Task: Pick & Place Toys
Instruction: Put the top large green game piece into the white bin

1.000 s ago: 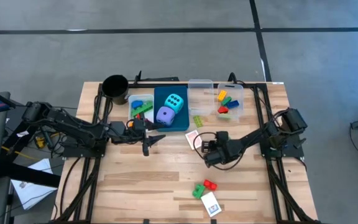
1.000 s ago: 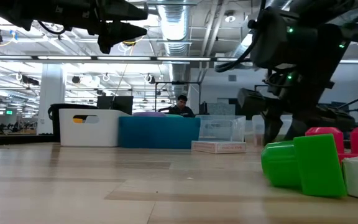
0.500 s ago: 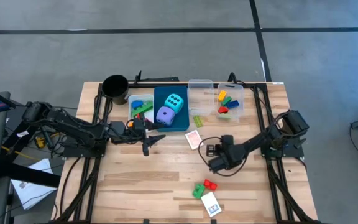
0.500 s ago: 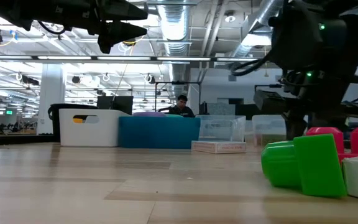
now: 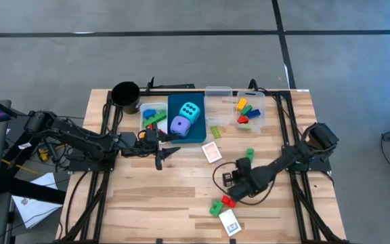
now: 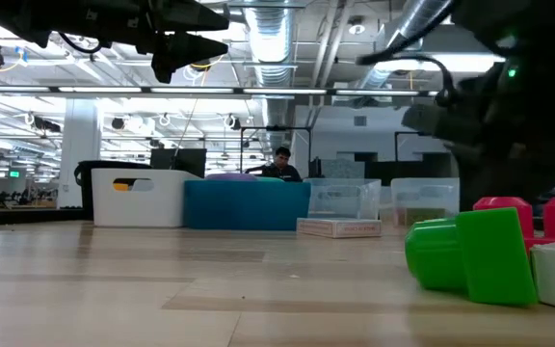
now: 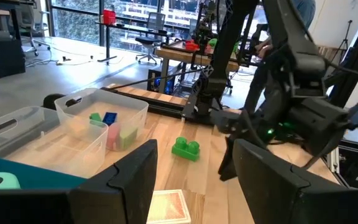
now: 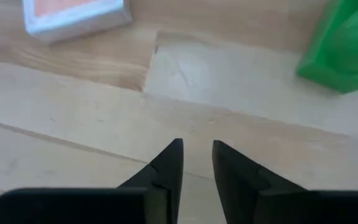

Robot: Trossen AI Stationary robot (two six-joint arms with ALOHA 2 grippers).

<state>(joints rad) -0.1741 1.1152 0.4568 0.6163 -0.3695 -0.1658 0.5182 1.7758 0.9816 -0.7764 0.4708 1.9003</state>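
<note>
Toys (image 5: 221, 204) beside white card (image 5: 229, 221) await pickup: right gripper (image 5: 226, 180) just behind, fingers nearly together w/ nothing between; left gripper (image 5: 170, 153) apart, idle.

The left gripper (image 5: 170, 153) hovers left of centre, fingers parted. The right gripper (image 5: 226, 183) sits low, right of centre, fingers narrowly apart, holding nothing.

no readable text, labels, brands, numbers or signs in any view
</note>
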